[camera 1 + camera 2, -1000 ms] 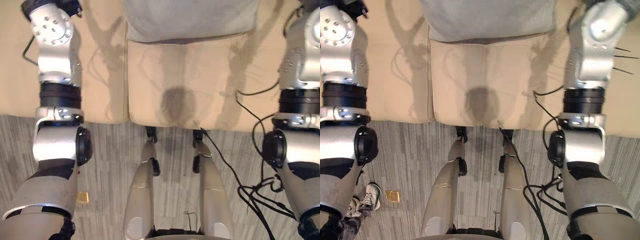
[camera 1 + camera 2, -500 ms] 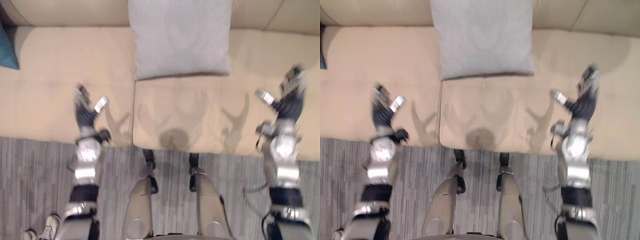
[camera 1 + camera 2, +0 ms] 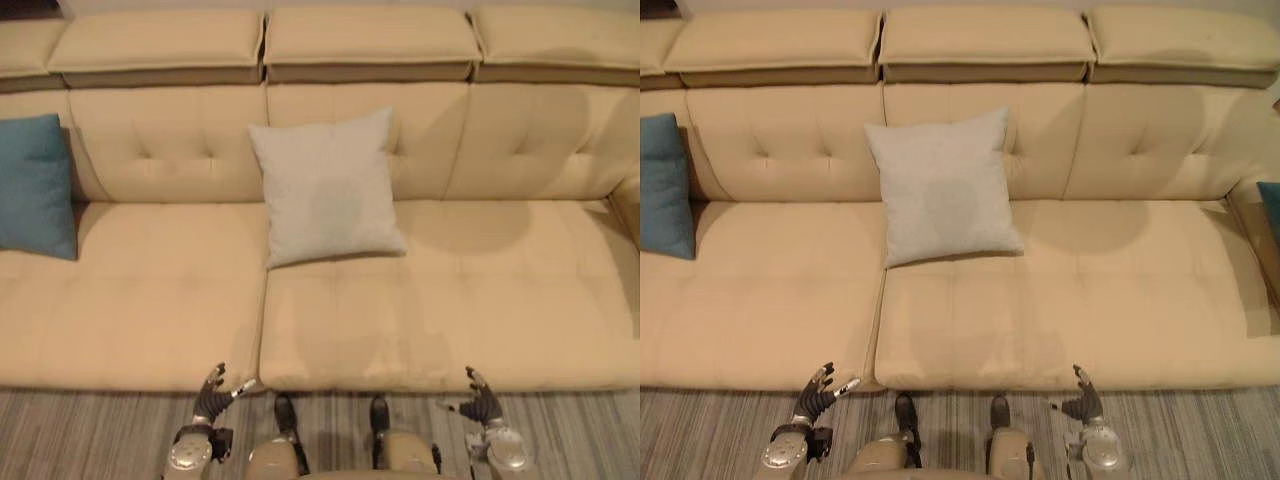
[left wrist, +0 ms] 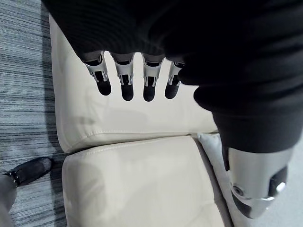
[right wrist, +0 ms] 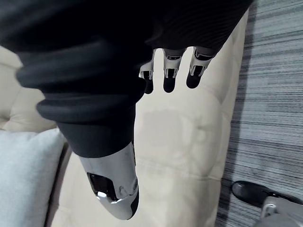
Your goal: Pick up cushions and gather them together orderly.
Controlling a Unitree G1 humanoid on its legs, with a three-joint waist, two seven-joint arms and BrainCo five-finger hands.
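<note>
A light grey cushion [image 3: 325, 190] leans upright against the backrest in the middle of the beige sofa [image 3: 140, 320]. A teal cushion [image 3: 35, 185] stands at the sofa's far left end. The edge of another teal cushion [image 3: 1270, 205] peeks in at the far right. My left hand [image 3: 212, 393] hovers open at the seat's front edge, left of centre, holding nothing. My right hand [image 3: 481, 398] hovers open at the front edge on the right, also holding nothing. In the left wrist view the fingers [image 4: 124, 81] are straight above the seat. The right wrist view shows the grey cushion [image 5: 23, 179] beyond the thumb.
The sofa has two seat sections with a seam [image 3: 262, 320] just left of the grey cushion. Striped grey carpet [image 3: 80, 435] runs along the front of the sofa. The seat is bare between the cushions and on the right half.
The camera has swung up and back, so the whole sofa now shows. Both arms, earlier stretched over the seat, have drawn back to its front edge with hands open.
</note>
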